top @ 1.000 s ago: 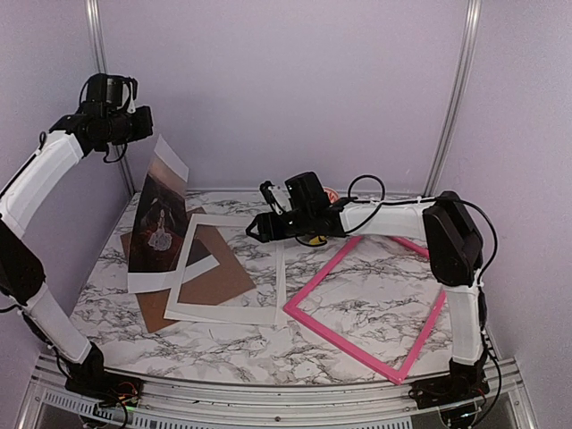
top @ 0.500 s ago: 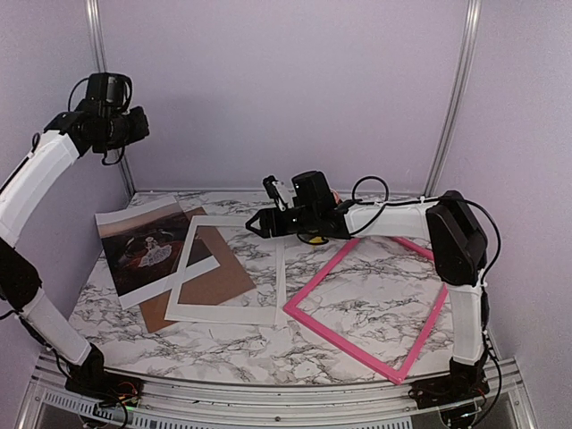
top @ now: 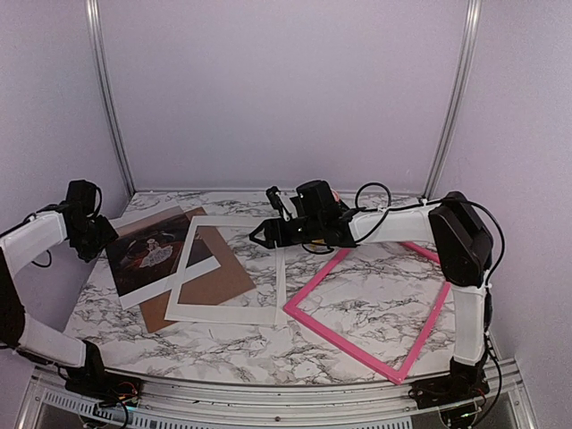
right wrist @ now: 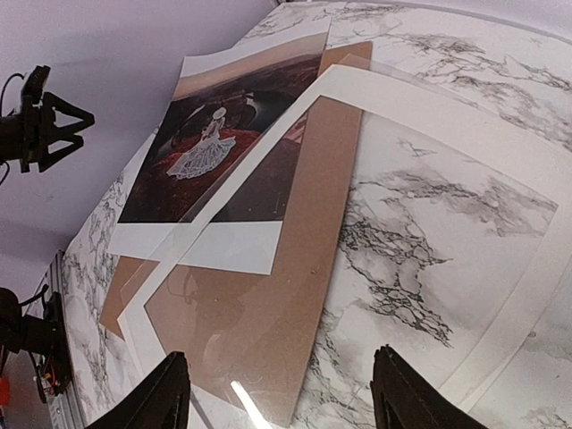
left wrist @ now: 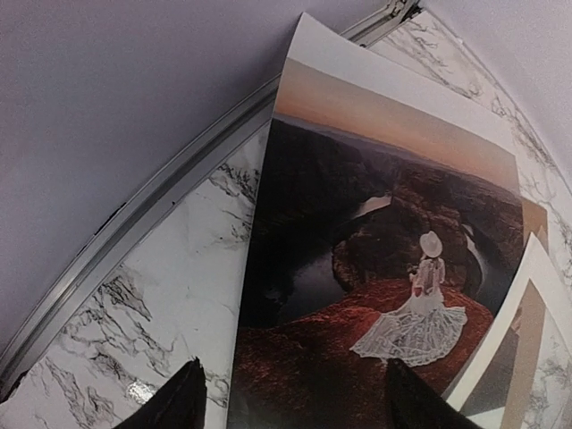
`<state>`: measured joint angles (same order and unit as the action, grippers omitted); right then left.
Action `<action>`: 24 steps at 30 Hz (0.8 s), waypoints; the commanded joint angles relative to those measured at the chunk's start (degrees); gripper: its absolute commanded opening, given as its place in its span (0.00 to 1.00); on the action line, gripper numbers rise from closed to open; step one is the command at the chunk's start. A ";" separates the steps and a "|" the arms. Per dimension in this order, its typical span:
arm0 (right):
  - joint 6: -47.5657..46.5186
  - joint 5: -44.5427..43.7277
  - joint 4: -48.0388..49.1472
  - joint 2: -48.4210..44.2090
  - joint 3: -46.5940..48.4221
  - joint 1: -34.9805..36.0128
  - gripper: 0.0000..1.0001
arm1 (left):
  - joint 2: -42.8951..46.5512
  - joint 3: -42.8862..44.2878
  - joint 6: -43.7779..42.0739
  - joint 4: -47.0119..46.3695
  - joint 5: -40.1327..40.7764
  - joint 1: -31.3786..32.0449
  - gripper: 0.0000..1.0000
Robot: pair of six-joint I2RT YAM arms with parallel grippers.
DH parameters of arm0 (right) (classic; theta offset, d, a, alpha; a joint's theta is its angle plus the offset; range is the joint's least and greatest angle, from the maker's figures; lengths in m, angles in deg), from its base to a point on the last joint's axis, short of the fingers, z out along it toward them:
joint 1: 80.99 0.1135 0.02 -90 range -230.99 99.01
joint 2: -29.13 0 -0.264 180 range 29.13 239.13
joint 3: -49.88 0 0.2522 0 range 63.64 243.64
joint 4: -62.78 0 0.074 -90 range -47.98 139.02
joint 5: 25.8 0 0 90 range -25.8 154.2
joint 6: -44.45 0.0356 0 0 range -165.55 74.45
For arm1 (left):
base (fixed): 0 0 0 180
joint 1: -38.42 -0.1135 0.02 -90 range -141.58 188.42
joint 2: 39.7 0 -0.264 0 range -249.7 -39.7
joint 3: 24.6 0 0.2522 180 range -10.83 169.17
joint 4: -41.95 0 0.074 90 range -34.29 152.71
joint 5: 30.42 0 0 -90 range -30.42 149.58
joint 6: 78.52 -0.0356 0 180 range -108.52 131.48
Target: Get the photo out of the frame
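Top external: photo (top: 147, 252) flat, outside frame (top: 342, 345)

Robot lab test cell. Plain lilac walls (top: 277, 89), aluminium corner posts (top: 456, 89) and a marble-print tabletop (top: 223, 347) boxed in two robot arms (top: 393, 220).

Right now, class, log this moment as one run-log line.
photo: flat on table, out of frame | frame: empty, on right side | left gripper: open, at photo's edge | right gripper: open, holding nothing

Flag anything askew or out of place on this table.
The photo lies crooked at the left, one corner tucked under the white mat, both overlapping the brown board. The pink frame sits empty, turned diagonally.
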<state>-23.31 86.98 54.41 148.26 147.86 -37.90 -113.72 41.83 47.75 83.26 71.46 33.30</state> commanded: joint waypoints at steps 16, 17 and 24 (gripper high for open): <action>-2.48 2.98 2.40 -1.27 -0.56 1.91 0.68 | -30.48 6.39 -6.27 -38.76 -11.19 -12.45 0.92; -2.77 3.00 2.39 -1.27 -0.51 1.93 0.68 | -31.81 7.46 -6.22 -38.87 -10.77 -12.50 0.92; -3.51 3.26 2.00 -0.64 0.18 1.88 0.68 | -38.64 13.22 -6.23 -39.06 -9.54 -12.63 0.96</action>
<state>-25.69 89.50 55.83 148.26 147.10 -36.37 -149.63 52.04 42.09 46.52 61.56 21.28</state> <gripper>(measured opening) 0.679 0.951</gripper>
